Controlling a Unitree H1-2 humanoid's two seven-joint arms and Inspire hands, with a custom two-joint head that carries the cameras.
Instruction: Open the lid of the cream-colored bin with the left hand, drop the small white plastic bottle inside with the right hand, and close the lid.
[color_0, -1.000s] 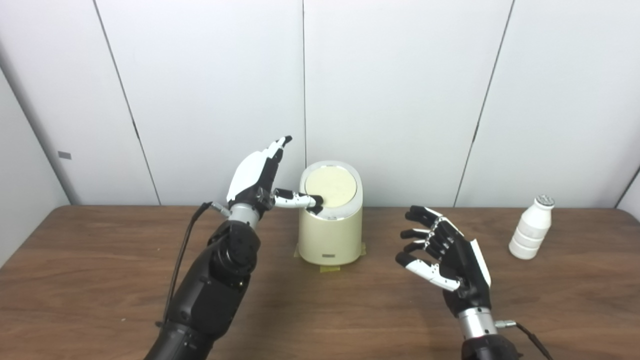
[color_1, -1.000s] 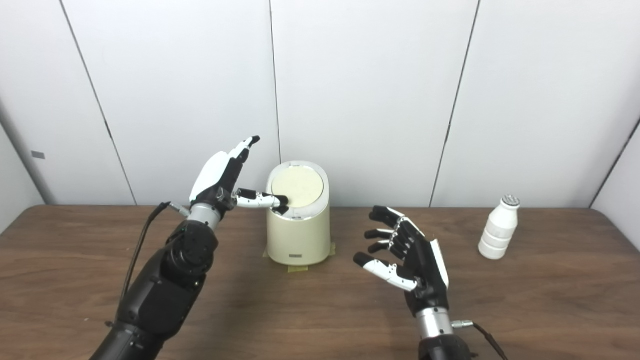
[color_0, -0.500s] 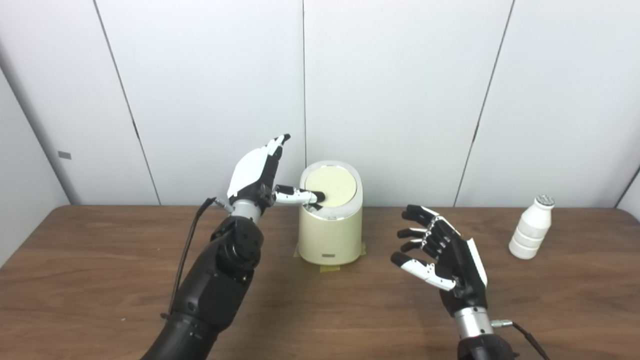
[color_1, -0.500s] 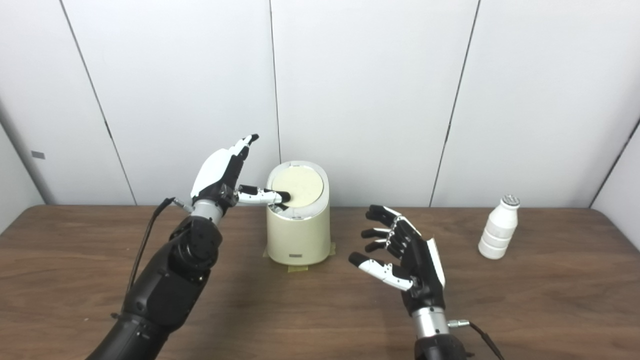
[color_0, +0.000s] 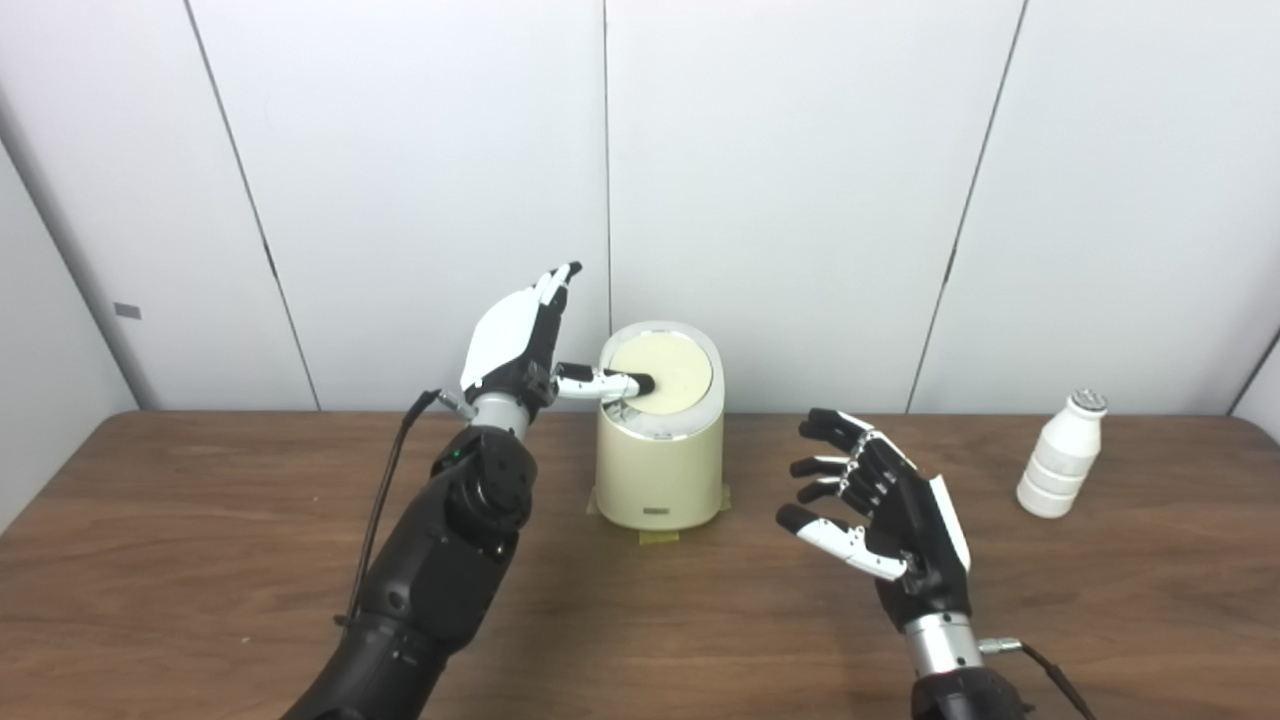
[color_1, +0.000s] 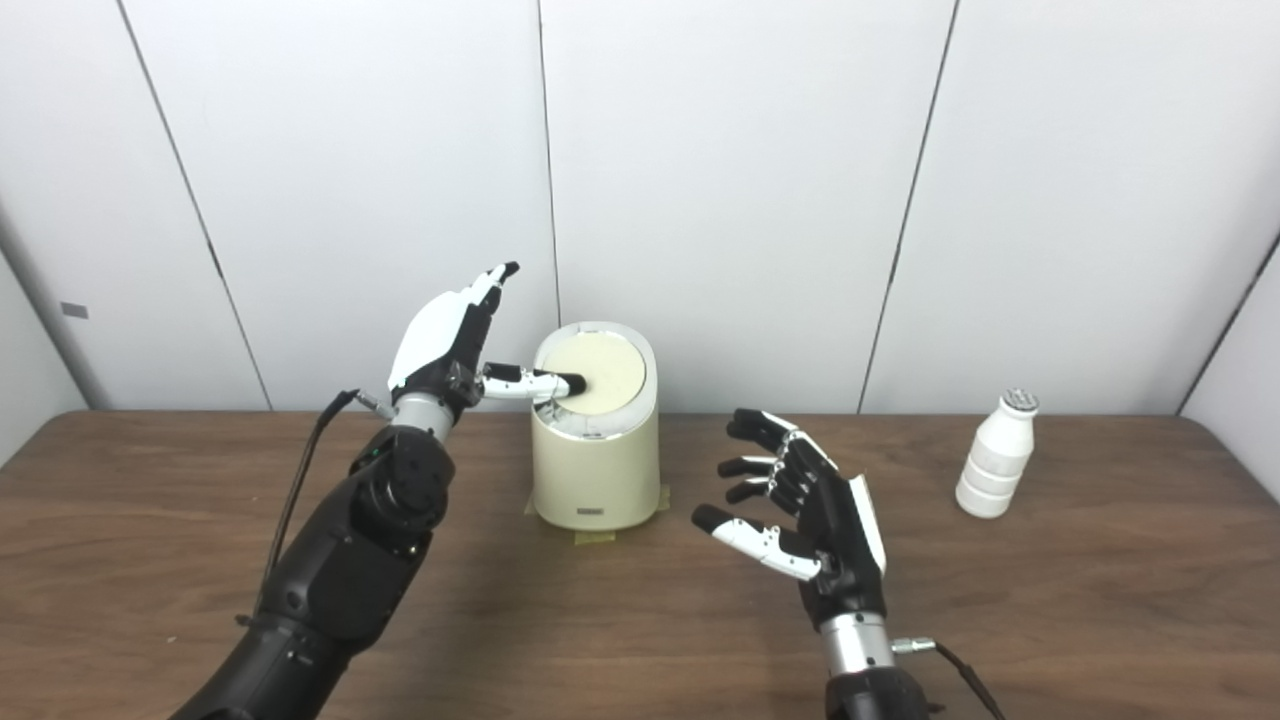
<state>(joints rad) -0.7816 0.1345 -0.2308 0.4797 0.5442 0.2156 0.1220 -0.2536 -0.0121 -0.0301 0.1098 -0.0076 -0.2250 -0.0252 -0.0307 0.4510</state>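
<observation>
Cream-colored bin (color_0: 659, 450) upright on the wooden table (color_0: 200, 560), near the back edge, taped down at its base with yellowish tape (color_0: 659, 537). Lid (color_0: 661, 362) nearly flat on top, a narrow gap at its near-left edge. Left hand (color_0: 520, 340) raised just left of the bin, fingers straight up and together, thumb laid sideways with its tip touching the lid's left edge; holding nothing. Right hand (color_1: 805, 505) hovering right of the bin and nearer the camera, palm turned toward it, fingers spread and empty. Small white plastic bottle (color_1: 994, 455) upright, well apart to the bin's right, untouched.
</observation>
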